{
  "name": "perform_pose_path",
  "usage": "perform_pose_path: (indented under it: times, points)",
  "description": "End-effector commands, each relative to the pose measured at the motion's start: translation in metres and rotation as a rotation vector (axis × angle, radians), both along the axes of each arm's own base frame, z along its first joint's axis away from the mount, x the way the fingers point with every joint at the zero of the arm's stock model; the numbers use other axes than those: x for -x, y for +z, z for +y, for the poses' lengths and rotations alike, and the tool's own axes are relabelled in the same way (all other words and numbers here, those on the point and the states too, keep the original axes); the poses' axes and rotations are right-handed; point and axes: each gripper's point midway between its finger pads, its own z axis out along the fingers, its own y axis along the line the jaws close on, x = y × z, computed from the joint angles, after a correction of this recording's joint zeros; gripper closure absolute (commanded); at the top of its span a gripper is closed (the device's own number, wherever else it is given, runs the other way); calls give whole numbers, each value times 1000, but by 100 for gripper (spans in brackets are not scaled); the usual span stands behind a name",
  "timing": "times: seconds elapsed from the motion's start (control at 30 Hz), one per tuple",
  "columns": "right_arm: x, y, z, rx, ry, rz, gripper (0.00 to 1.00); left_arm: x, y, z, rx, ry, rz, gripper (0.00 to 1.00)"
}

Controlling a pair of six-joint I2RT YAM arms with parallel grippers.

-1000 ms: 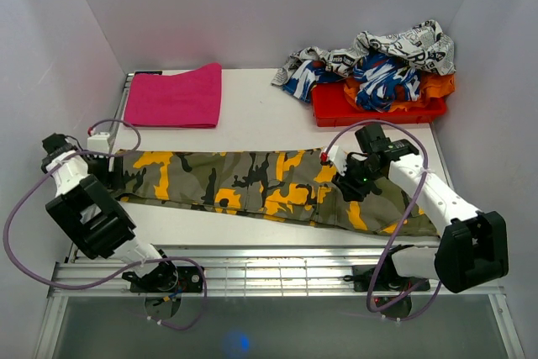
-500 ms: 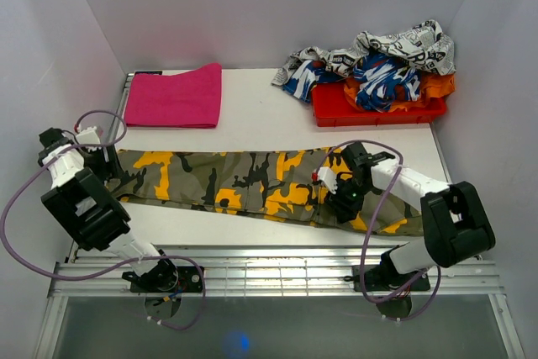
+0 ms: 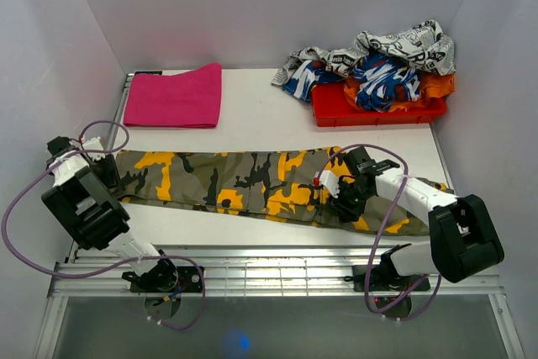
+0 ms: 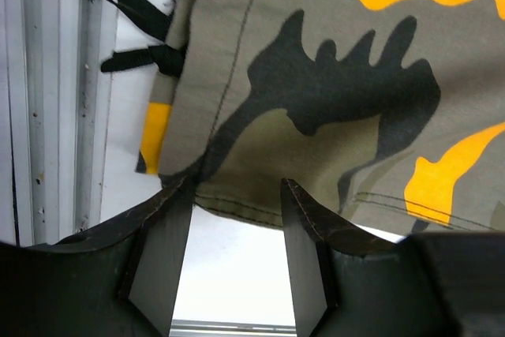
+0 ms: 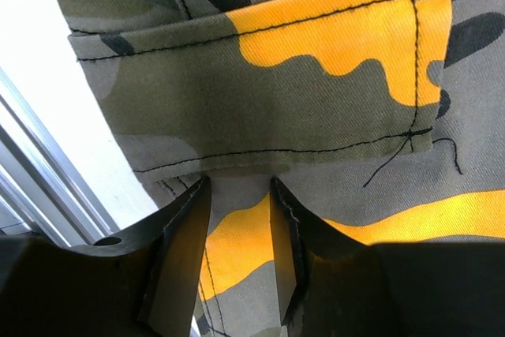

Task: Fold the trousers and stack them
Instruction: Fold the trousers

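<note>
The camouflage trousers (image 3: 252, 181) lie flat and stretched out across the near part of the table, from left to right. My left gripper (image 3: 104, 174) is at their left end. In the left wrist view it (image 4: 237, 191) is open, with its fingertips at the stitched hem of the trousers (image 4: 316, 92) and white table showing between the jaws. My right gripper (image 3: 340, 199) is low over the right part of the trousers near the front edge. In the right wrist view it (image 5: 241, 183) is open, flat cloth (image 5: 316, 61) shows between the jaws, and the tips are at a pocket flap's edge.
A folded pink cloth (image 3: 174, 96) lies at the back left. A red tray (image 3: 336, 109) at the back right holds a pile with the newsprint garment (image 3: 403, 44), the blue-and-white one (image 3: 382, 73) and orange cloth (image 3: 437, 86). A metal rail (image 3: 269, 271) runs along the near edge. Black straps (image 4: 134, 17) trail from the trousers.
My right gripper has moved down and toward the near edge, onto the trousers. My left gripper has shifted slightly at the left end. The trousers lie as before.
</note>
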Motion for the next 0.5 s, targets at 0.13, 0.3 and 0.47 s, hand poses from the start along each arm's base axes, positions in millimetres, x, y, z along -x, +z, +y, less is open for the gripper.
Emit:
perform_pose_path:
  times: [0.13, 0.3, 0.47]
  points:
    - [36, -20, -47, 209, 0, 93, 60, -14, -3, 17, -51, 25, -33, 42]
    - [36, -18, -47, 208, -1, 90, 60, -15, -11, 18, -45, 23, -23, 42]
    - [32, -15, -45, 204, -3, 89, 60, -11, -28, 10, -1, 30, 13, 42]
